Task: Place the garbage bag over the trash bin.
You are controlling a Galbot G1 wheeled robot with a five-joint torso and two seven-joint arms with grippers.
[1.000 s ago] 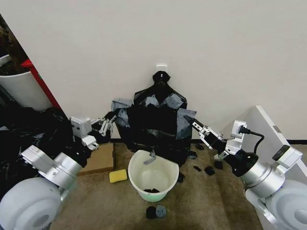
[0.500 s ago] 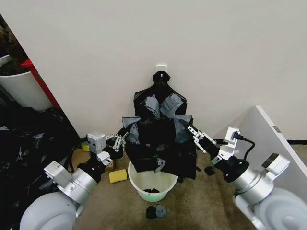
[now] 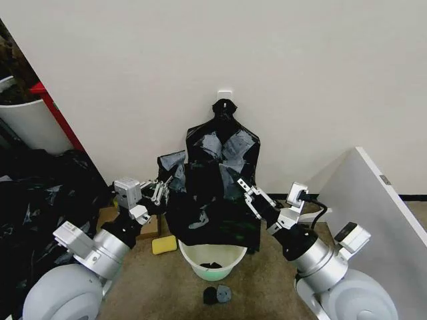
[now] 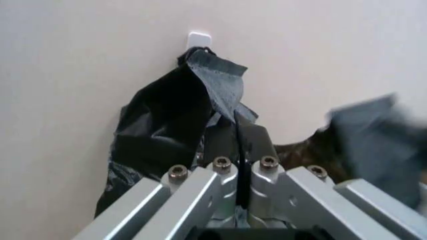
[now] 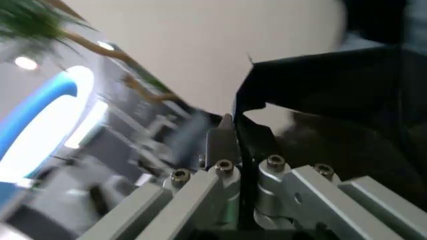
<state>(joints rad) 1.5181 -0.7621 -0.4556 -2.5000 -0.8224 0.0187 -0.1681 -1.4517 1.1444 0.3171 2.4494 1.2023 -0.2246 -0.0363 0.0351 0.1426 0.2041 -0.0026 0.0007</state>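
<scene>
The garbage bag [image 3: 210, 210] hangs as a wrinkled black sheet between my two grippers, its lower edge just over the trash bin [image 3: 192, 259], a round white bucket on the floor. My left gripper [image 3: 165, 185] is shut on the bag's left top corner, and my right gripper [image 3: 243, 186] is shut on its right top corner. In the left wrist view, the left gripper [image 4: 237, 127] pinches thin black plastic. The right wrist view shows the right gripper [image 5: 235, 125] closed on the edge of the bag [image 5: 333, 85]. Most of the bin's opening is hidden behind the bag.
A knot-topped bunch of black bags [image 3: 223, 137] hangs on the wall behind. A heap of black plastic [image 3: 40, 193] and a white cylinder with red edging [image 3: 27, 123] stand at left. A yellow sponge [image 3: 163, 245], cardboard [image 3: 148, 229], a dark scrap [image 3: 217, 294] and a white panel [image 3: 390, 220] surround the bin.
Both arms have drawn inward from a wide spread. The right gripper moved left, and the bag now hangs narrower and shifted left above the bin.
</scene>
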